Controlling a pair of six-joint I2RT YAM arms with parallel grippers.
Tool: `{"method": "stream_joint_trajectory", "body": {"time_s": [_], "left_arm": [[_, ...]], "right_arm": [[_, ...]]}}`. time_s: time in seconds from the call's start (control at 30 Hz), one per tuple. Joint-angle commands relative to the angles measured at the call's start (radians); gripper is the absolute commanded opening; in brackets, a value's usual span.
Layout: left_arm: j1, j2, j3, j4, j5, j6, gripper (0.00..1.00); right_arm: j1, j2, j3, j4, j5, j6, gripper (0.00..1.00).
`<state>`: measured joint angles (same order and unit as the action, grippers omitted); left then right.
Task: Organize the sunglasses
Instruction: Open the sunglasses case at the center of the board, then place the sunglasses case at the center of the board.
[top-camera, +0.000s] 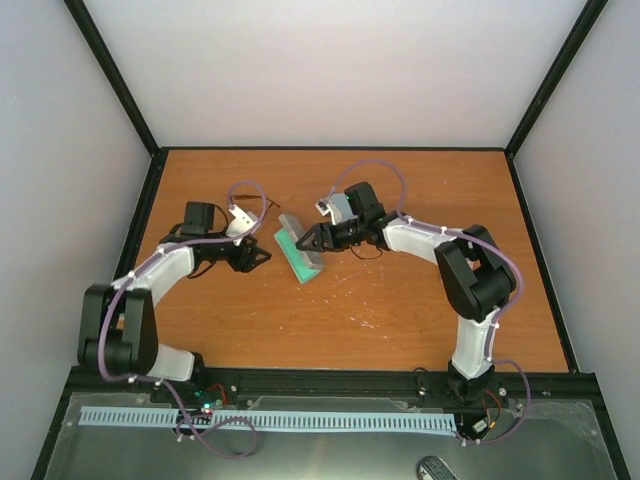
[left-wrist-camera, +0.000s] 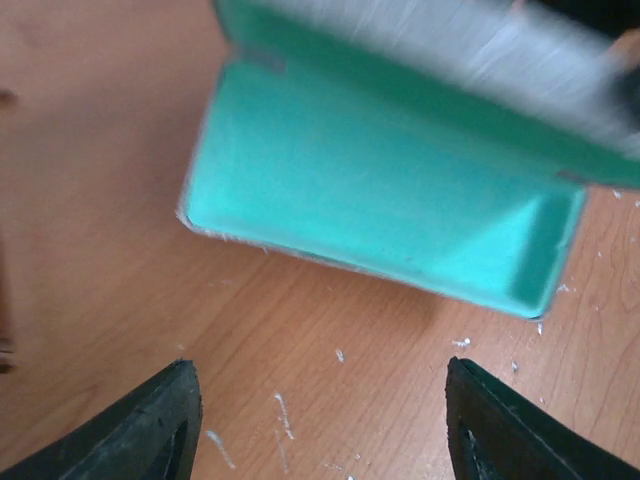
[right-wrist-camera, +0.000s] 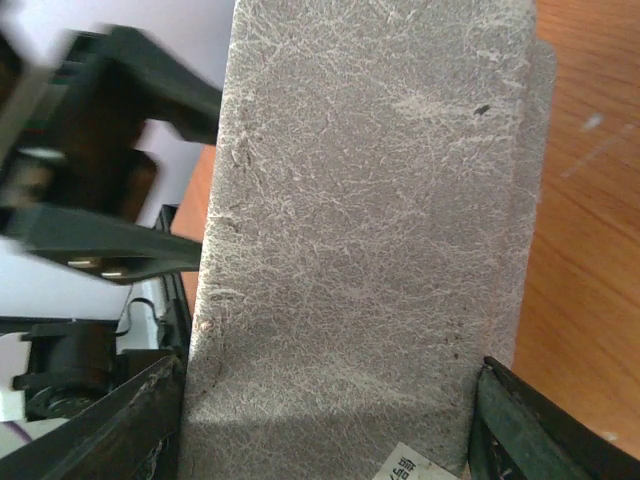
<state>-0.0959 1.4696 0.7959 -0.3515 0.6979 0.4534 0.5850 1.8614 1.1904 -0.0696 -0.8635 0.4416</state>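
Grey and crackled like worn leather, the outside of an open case (right-wrist-camera: 370, 200) filled the right wrist view. It sat between the two dark fingers of the right gripper (right-wrist-camera: 328, 365), which stood wide and pressed against its two long edges, clamped on the case across the width of the raised lid. From above, that gripper (top-camera: 305, 240) met the case (top-camera: 300, 255) from the right, near the middle of the wooden counter (top-camera: 400, 300).

A white label (right-wrist-camera: 412, 465) showed at the bottom edge of the lid. It carried small dark print that was cut off by the frame and too small to read.

The left gripper (top-camera: 258, 257) hung just to the left of the case, apart from it. In its own view the left gripper (left-wrist-camera: 320, 365) had its fingers well apart with only bare, scuffed wood between them, holding and touching nothing. Beyond the fingertips lay the case (left-wrist-camera: 370, 190) with its teal lining facing the camera, and the lid above it was blurred.

The view from above showed the sunglasses on the counter, just behind the left gripper. The teal tray showed only its lining.
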Motion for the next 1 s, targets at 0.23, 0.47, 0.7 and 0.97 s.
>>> {"method": "stream_joint_trajectory", "body": {"time_s": [0.23,0.47,0.7,0.97], "left_arm": [[0.047,-0.118,-0.005,0.036,-0.053,-0.014,0.66],[0.047,-0.100,-0.003,0.044,-0.043,-0.023,0.65],[0.047,-0.078,-0.003,0.048,-0.038,-0.026,0.63],[0.047,-0.067,0.000,0.049,-0.032,-0.027,0.62]], "right_arm": [[-0.014,0.215,0.158,-0.178,-0.033,-0.124,0.17],[-0.048,0.269,0.174,-0.214,-0.020,-0.133,0.45],[-0.070,0.289,0.178,-0.235,-0.012,-0.155,0.72],[-0.070,0.245,0.167,-0.248,0.022,-0.164,1.00]]}}
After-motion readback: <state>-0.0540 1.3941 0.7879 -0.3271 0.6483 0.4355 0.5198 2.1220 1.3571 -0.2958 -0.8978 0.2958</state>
